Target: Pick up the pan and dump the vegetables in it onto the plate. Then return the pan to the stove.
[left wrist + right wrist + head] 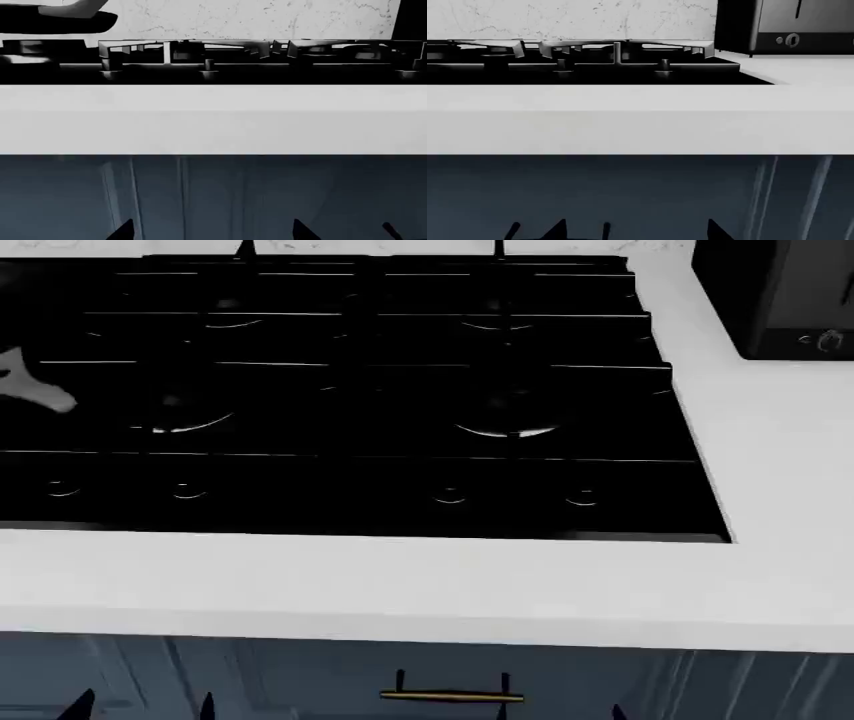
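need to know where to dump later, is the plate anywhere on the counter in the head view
No: the head view shows only the stove, the bare white counter around it and a dark appliance at the far right, with no plate in sight.

This is a home kitchen, rendered in simulation. A glossy black gas stove (360,390) with grates, ring burners and front knobs sits sunk into a white worktop (400,585). Below are dark blue cabinet fronts with a brass handle (451,696); behind, a marbled white wall (574,17).
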Motion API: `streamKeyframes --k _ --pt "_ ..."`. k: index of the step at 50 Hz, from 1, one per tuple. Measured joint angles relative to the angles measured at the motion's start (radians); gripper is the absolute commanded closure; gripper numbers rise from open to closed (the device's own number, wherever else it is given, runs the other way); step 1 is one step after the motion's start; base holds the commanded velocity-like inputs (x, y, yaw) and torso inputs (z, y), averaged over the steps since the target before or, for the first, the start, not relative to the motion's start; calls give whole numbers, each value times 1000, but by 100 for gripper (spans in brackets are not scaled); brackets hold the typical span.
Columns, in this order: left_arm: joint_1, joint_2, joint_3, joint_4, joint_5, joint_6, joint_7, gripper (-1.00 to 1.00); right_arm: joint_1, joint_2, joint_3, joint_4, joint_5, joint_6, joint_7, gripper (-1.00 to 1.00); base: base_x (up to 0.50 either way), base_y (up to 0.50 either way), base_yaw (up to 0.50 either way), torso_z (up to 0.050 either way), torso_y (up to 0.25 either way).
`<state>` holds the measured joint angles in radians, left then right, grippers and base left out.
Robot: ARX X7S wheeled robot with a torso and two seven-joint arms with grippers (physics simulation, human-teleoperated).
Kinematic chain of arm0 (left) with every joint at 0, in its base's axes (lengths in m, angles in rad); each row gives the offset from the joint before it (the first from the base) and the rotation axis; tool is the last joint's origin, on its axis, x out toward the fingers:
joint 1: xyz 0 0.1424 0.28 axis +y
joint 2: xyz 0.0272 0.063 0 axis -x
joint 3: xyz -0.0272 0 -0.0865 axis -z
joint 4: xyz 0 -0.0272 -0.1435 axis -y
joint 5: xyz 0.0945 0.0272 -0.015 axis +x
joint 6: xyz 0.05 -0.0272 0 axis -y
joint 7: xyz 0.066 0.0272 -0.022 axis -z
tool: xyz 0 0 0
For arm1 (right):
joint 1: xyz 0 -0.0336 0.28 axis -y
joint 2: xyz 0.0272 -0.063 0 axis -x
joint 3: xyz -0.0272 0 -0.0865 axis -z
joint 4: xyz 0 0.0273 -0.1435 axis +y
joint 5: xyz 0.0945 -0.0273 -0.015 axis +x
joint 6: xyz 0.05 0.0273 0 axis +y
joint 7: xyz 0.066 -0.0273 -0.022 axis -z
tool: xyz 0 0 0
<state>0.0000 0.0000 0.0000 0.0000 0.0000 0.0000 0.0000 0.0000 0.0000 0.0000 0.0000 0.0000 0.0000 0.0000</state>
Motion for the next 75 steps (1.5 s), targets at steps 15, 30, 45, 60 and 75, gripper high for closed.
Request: streamKeyframes --k 15,30,45,60,75 --pt "-11 -72 74 -9 -72 -14 -85 -100 -9 32 -36 -26 35 3 35 -100 0 0 0 0 0" --pt "-11 -105 96 7 -98 -35 -126 -100 -17 62 -69 -46 60 14 66 -100 0 0 0 0 0" --pt "-14 -116 108 28 -82 -54 -153 -100 -13 84 -84 -54 76 31 81 -100 0 0 0 0 0" --pt "29 -82 55 209 24 -120 -108 -100 -46 69 -53 -141 45 44 52 -100 0 0 0 32 9" --pt "70 -111 25 470 4 -271 -93 -100 -93 101 -89 -278 12 98 66 -100 0 300 0 50 15"
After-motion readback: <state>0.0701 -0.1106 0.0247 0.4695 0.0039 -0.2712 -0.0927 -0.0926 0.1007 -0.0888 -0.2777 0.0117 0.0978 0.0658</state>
